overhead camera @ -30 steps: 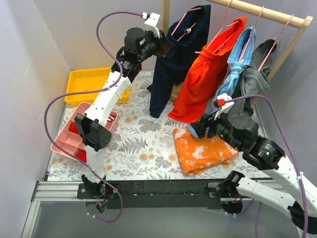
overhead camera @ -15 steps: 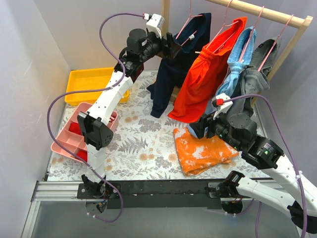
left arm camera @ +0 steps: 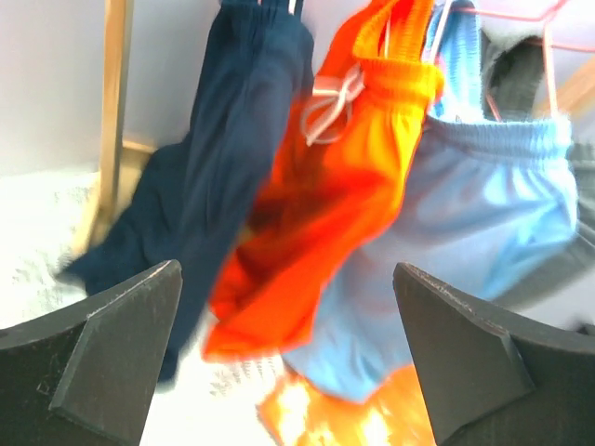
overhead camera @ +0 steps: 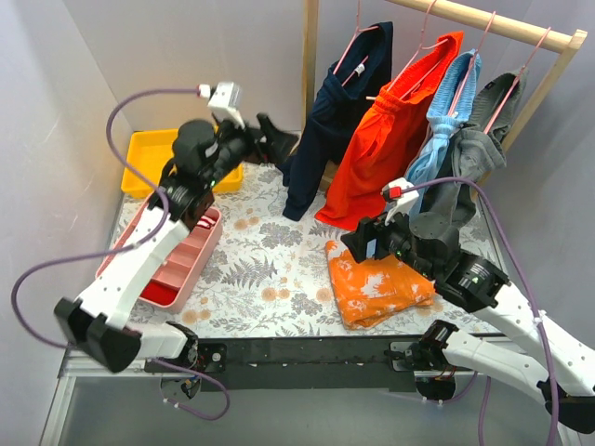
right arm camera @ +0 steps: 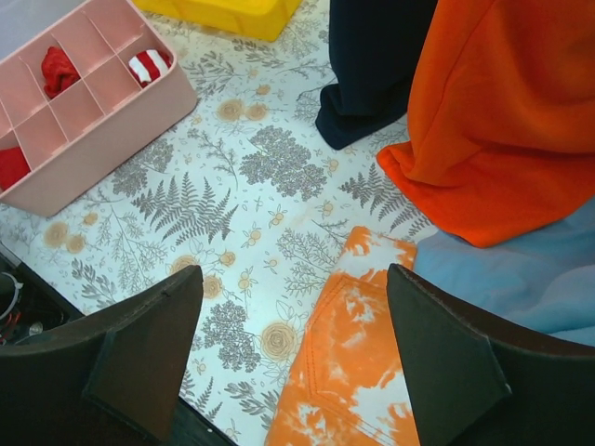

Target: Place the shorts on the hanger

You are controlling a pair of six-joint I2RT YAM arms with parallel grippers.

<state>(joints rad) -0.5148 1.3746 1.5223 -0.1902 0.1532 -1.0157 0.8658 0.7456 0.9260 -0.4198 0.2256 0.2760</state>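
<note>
The navy shorts (overhead camera: 327, 121) hang on the pink hanger (overhead camera: 348, 48), which is hooked at the left end of the wooden rail (overhead camera: 483, 20). Their lower edge reaches the table mat. My left gripper (overhead camera: 279, 144) is open and empty, a short way left of the shorts and apart from them. In the left wrist view the shorts (left arm camera: 223, 158) hang ahead, beyond the left fingertip (left arm camera: 121, 353). My right gripper (overhead camera: 361, 243) is open and empty, high over the orange patterned cloth (right arm camera: 372, 372). The shorts' hem (right arm camera: 367, 74) shows at the top of the right wrist view.
Red-orange (overhead camera: 390, 139), light blue (overhead camera: 446, 121) and grey (overhead camera: 469, 158) garments hang right of the shorts. The rack's post (overhead camera: 310, 56) stands behind them. A pink divided organiser (overhead camera: 181, 265) and a yellow tray (overhead camera: 163, 153) sit at the left. Grey walls enclose the table.
My left gripper opened, let go of the hanger with the shorts and drew back to the left and toward the front. The right gripper opened wider and shifted slightly left.
</note>
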